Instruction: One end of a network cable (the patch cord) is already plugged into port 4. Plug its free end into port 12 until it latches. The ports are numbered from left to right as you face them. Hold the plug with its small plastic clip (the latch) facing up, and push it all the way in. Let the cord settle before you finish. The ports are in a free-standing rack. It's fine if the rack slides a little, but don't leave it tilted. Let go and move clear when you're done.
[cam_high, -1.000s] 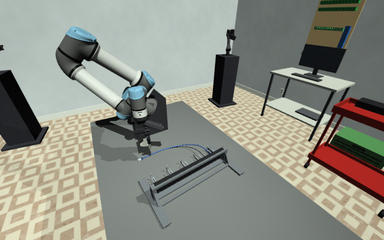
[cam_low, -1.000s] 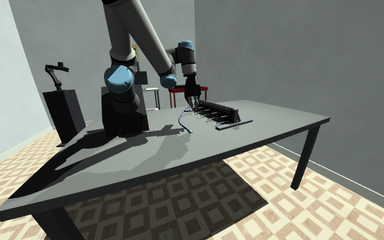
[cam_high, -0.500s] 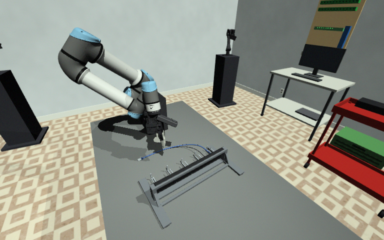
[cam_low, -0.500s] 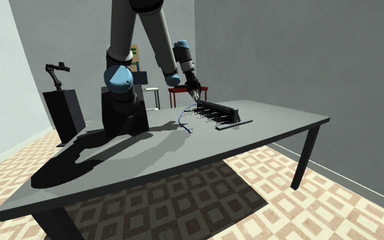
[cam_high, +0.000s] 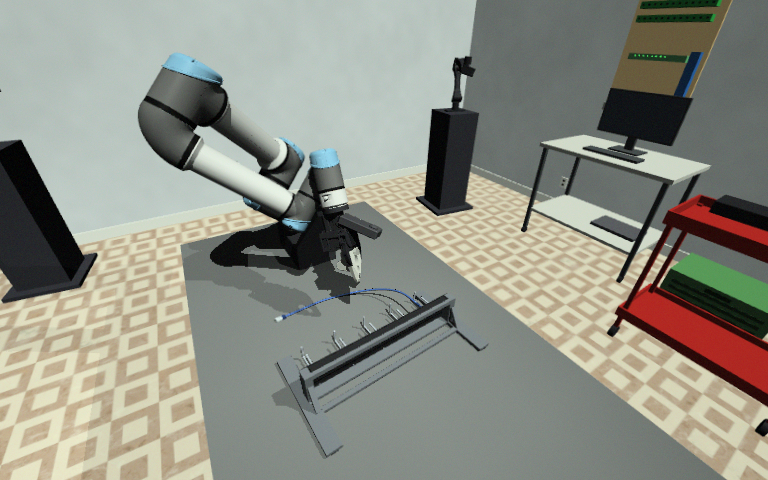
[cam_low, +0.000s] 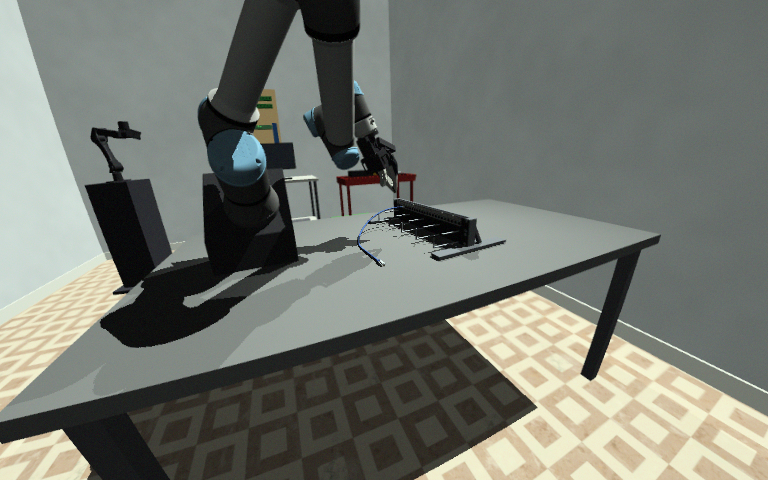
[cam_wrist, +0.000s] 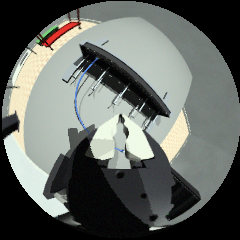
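The blue patch cord (cam_high: 331, 298) (cam_low: 360, 233) (cam_wrist: 76, 95) arcs over the table from the black port rack (cam_high: 379, 333) (cam_low: 438, 215) (cam_wrist: 125, 75). Its free plug (cam_high: 281, 318) (cam_low: 380, 263) lies loose on the table, well to one side of the rack. My gripper (cam_high: 356, 276) (cam_low: 389, 182) (cam_wrist: 120, 114) is shut with nothing between its fingers. It hangs above the middle of the cord's arc, behind the rack's port side and apart from the plug. In the wrist view the cord runs under my fingers and the plug is hidden.
The rack stands upright on its two flat feet on the grey table (cam_high: 509, 396) (cam_low: 509, 254). Several thin cable hooks (cam_high: 365, 326) stick out of its port side. The arm's dark base (cam_low: 249, 237) stands at the table's back.
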